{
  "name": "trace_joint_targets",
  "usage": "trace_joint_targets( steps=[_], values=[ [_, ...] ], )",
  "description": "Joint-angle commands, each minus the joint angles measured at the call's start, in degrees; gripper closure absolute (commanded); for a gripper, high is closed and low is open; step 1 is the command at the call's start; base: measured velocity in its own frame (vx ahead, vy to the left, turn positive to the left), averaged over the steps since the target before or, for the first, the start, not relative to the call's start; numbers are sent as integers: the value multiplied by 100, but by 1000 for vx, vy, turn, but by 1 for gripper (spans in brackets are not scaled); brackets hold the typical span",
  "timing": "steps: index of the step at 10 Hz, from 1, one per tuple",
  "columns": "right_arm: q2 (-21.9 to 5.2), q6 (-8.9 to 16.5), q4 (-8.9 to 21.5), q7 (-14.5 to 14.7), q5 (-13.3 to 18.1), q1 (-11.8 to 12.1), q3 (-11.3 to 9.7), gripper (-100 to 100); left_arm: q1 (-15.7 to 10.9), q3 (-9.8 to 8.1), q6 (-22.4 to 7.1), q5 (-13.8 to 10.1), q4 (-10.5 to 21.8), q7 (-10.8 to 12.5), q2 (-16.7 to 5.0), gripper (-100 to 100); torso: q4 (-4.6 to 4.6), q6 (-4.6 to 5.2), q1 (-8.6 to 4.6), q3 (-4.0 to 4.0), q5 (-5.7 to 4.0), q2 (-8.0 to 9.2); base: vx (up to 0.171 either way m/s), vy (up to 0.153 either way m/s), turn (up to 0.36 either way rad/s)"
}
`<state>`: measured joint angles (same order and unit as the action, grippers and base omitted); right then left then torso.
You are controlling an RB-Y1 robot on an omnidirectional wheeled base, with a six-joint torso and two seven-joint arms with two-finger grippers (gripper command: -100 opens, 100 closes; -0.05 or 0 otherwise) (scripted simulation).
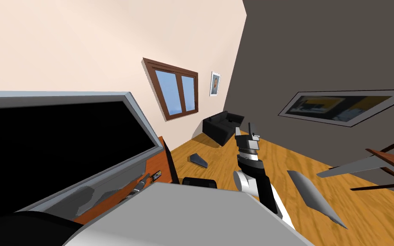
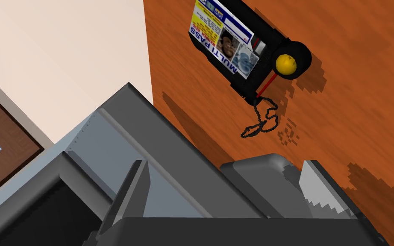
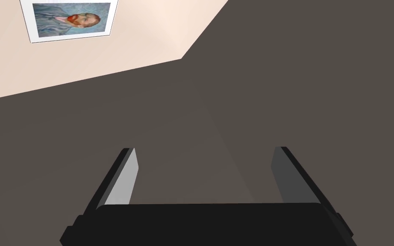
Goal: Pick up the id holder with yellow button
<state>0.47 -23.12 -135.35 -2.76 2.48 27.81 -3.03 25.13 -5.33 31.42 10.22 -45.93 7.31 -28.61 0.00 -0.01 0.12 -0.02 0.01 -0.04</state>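
Note:
The id holder (image 2: pixel 251 47) is a black case with a printed photo card and a round yellow button (image 2: pixel 286 64). It lies flat on an orange-brown wooden top (image 2: pixel 354 119), with a thin black cord (image 2: pixel 260 121) curled beside it. My left gripper (image 2: pixel 226 188) is open, a short way back from the holder and not touching it. A grey rounded block (image 2: pixel 260 175) sits between its fingers. In the head view the holder (image 1: pixel 156 174) looks tiny on the wooden top, just past my left gripper (image 1: pixel 142 183). My right gripper (image 1: pixel 251 130) is raised mid-room, open (image 3: pixel 207 175) and empty.
A big grey-framed screen (image 1: pixel 42 149) stands on the wooden top close beside my left hand; its frame (image 2: pixel 157 145) runs along one finger. Farther off are a black sofa (image 1: pixel 221 126), a wooden chair (image 1: pixel 390 164) at right, and grey flat shapes (image 1: pixel 316 196) on the wood floor.

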Motion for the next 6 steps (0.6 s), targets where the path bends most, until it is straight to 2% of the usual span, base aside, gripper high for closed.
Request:
trace_joint_targets(
  steps=[1,2,4,5,6],
  values=[
    [0,0,0,0,0,0,0,0,-43,17,63,17,260,50,-41,-100,0,0,0,0,0,0,12,30,-80],
    [0,0,0,0,0,0,0,0,-70,52,89,53,415,125,-83,-100,0,-2,-2,0,0,0,18,27,-130],
    [0,0,0,0,0,1,0,0,-70,52,89,53,485,125,-83,-100,-1,-3,-5,-1,-1,-1,9,16,-25],
    [0,0,0,0,0,1,0,0,-98,89,115,88,689,198,-123,-100,0,-3,-10,0,-1,1,9,9,-114],
    [0,0,0,0,0,0,0,0,-155,162,164,151,1029,333,-196,-100,0,0,-10,0,-2,-1,31,25,-351]
  ],
)
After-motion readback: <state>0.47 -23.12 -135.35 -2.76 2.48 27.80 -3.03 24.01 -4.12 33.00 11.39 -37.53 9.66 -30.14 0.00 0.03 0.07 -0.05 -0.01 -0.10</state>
